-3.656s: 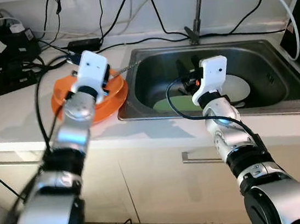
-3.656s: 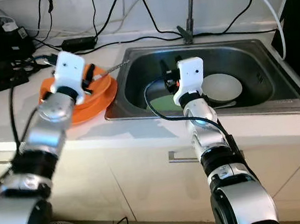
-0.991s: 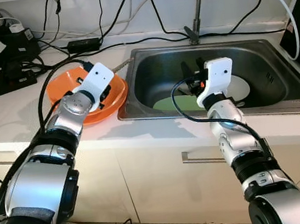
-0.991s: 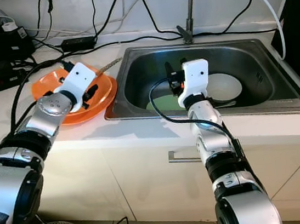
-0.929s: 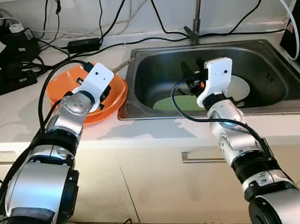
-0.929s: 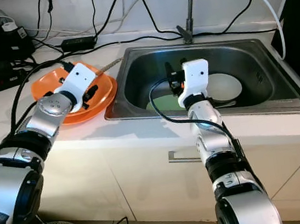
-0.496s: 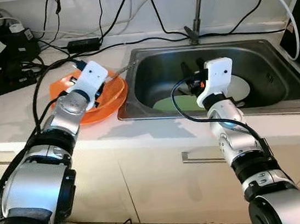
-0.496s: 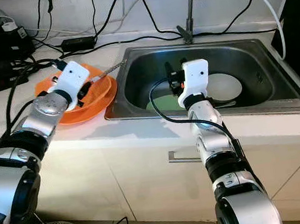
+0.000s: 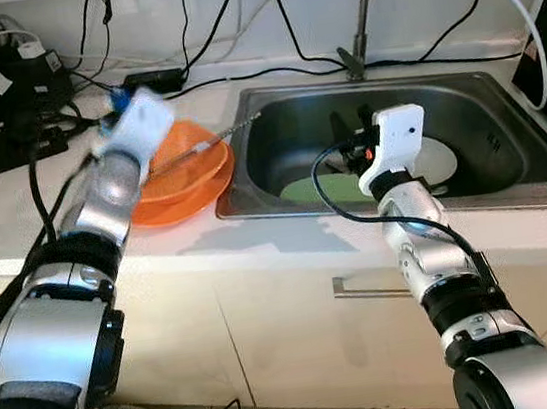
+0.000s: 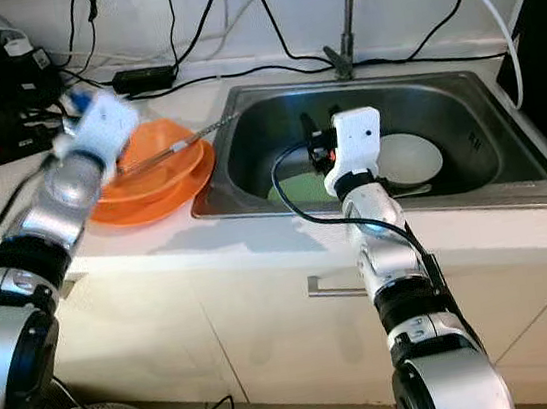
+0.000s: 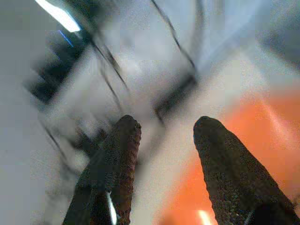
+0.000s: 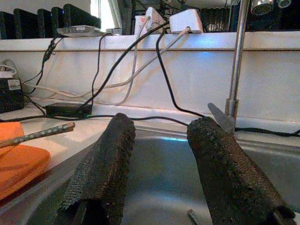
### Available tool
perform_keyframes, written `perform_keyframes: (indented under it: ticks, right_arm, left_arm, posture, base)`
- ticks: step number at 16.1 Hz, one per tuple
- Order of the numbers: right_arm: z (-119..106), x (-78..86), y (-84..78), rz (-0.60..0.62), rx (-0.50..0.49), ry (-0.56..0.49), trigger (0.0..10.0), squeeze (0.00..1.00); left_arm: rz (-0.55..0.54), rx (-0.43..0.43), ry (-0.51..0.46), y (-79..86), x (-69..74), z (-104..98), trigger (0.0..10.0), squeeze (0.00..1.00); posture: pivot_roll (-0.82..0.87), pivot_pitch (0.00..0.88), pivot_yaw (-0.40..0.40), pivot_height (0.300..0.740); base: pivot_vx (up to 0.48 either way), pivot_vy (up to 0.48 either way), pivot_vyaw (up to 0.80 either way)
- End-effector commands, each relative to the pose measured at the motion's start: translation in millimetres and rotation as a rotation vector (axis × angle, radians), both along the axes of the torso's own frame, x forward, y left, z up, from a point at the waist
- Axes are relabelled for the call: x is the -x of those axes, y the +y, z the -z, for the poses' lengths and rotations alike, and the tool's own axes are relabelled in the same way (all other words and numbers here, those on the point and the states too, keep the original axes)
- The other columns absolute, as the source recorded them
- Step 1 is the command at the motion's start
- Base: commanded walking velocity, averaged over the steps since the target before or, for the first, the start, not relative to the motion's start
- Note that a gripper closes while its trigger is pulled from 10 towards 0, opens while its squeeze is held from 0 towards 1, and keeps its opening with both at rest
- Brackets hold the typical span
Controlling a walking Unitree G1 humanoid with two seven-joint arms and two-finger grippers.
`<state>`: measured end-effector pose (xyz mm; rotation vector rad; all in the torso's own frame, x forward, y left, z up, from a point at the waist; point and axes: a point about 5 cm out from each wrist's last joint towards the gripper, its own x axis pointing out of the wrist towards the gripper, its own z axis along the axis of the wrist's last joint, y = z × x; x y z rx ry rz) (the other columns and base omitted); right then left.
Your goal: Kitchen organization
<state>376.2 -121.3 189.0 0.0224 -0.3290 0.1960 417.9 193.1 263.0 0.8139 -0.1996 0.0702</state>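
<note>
left gripper (image 11: 161, 136) above orange bowl (image 9: 184, 172), fingers apart

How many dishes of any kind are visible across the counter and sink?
4. Two stacked orange plastic bowls on the white counter, left of the steel sink. In the basin, a flat green plate and a white plate, both partly behind the right gripper; more may be hidden.
</note>
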Motion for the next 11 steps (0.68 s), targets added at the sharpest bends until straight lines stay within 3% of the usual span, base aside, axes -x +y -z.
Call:
perform_keyframes:
  ticks: [1, 2, 3, 4, 8, 10, 11]
  right_arm:
    - [-10.7, -0.6, -1.8, 0.009, -0.018, -0.036, 10.0, 0.0]
    - [-12.2, -1.0, -3.3, 0.015, -0.02, -0.041, 10.0, 0.0]
    - [-12.7, -1.7, -6.4, 0.027, -0.021, -0.042, 10.0, 0.0]
    - [-12.9, -2.1, -8.3, 0.034, -0.021, -0.042, 10.0, 0.0]
    - [-25.0, -2.7, -20.8, 0.091, -0.054, -0.092, 10.0, 0.0]
    - [-35.9, -2.9, -34.3, 0.141, -0.052, -0.129, 10.0, 0.0]
    - [-37.4, -2.6, -37.7, 0.15, -0.052, -0.134, 10.0, 0.0]
  left_arm:
    - [0.025, -0.008, -0.089, -7.3, 0.7, -16.5, 10.0, 0.0]
    - [0.121, 0.057, -0.184, -23.9, 5.6, -30.6, 10.0, 0.0]
    - [0.24, 0.24, -0.225, -42.8, 11.9, -33.5, 10.0, 0.0]
    - [0.31, 0.341, -0.229, -53.0, 16.1, -29.7, 10.0, 0.0]
    - [0.375, 0.502, -0.242, -77.8, 32.0, -2.5, 10.0, 0.0]
    - [0.418, 0.591, -0.174, -103.4, 45.5, 22.3, 10.0, 0.0]
    - [0.428, 0.614, -0.16, -108.3, 49.1, 27.0, 10.0, 0.0]
  posture:
    - [0.05, 0.0, 0.019, 0.74]
    - [0.05, 0.0, 0.019, 0.74]
    - [0.06, 0.0, 0.017, 0.74]
    - [0.06, 0.0, 0.016, 0.74]
    - [0.06, 0.0, 0.015, 0.74]
    - [0.06, 0.0, 0.014, 0.74]
    - [0.06, 0.0, 0.015, 0.74]
  base:
    - [0.0, 0.0, 0.0]
    - [0.0, 0.0, 0.0]
    - [0.0, 0.0, 0.0]
    - [0.0, 0.0, 0.0]
    - [0.0, 0.0, 0.0]
    - [0.0, 0.0, 0.0]
    - [0.0, 0.0, 0.0]
